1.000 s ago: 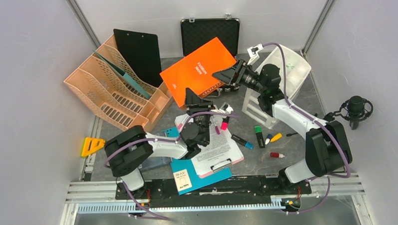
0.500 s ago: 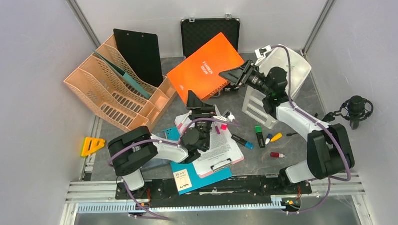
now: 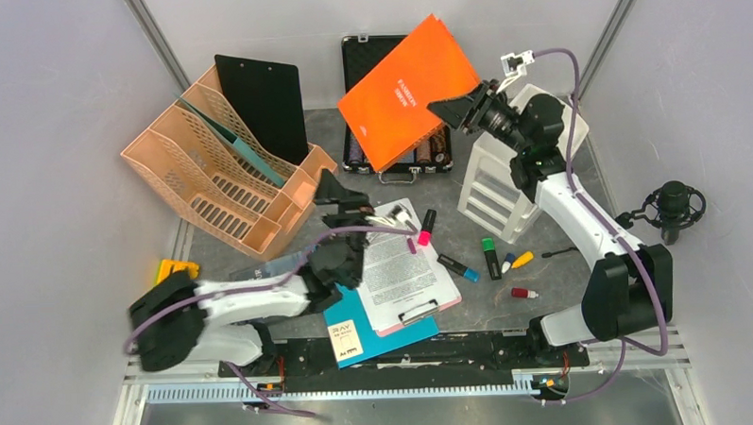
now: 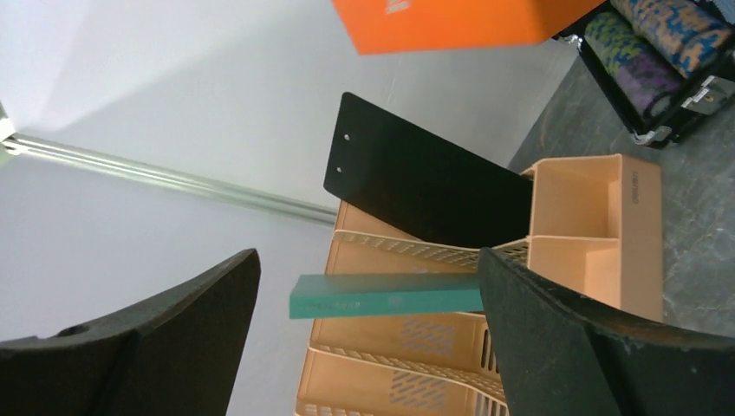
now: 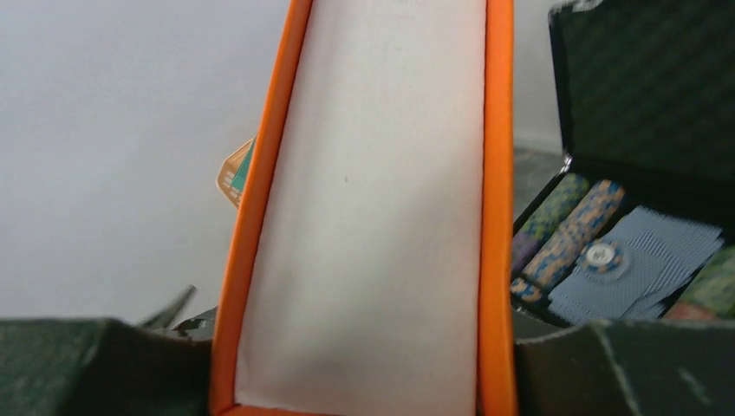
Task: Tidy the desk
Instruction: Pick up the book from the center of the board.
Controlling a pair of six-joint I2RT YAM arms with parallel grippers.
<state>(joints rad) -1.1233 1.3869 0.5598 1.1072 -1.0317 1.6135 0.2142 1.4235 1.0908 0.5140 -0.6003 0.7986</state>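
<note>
1. Top view: the right gripper [image 3: 456,110] is clamped on the edge of the orange book [image 3: 401,79] and holds it tilted in the air over the open black case [image 3: 358,52]. My guess is it's getting carried to a proper home, maybe the peach file organiser [image 3: 220,180]. The left gripper [image 3: 334,197] has its fingers spread wide with nothing in them, and it sits just beside the organiser's low end. The desk [image 3: 494,308] is the dark grey top under all of it, with markers [image 3: 489,257] and a paper clipboard [image 3: 398,273] loose on it.
2. Left wrist view: both fingers [image 4: 563,347] frame empty space and look straight at the organiser slots, a teal book [image 4: 390,295] and a black clipboard [image 4: 425,182]. Looks like it's lining up.
3. Right wrist view: the book's pale page edge fills the gap between the fingers [image 5: 624,364], so the grip is solid. There are poker chips [image 5: 563,217] in the case behind it.
4. Versus a second ago: the book was lower, near the organiser's end, with the left gripper narrower and right by its bottom edge. Now the left one is open and drawn back to the left, and the book has gone up and toward the back wall.
</note>
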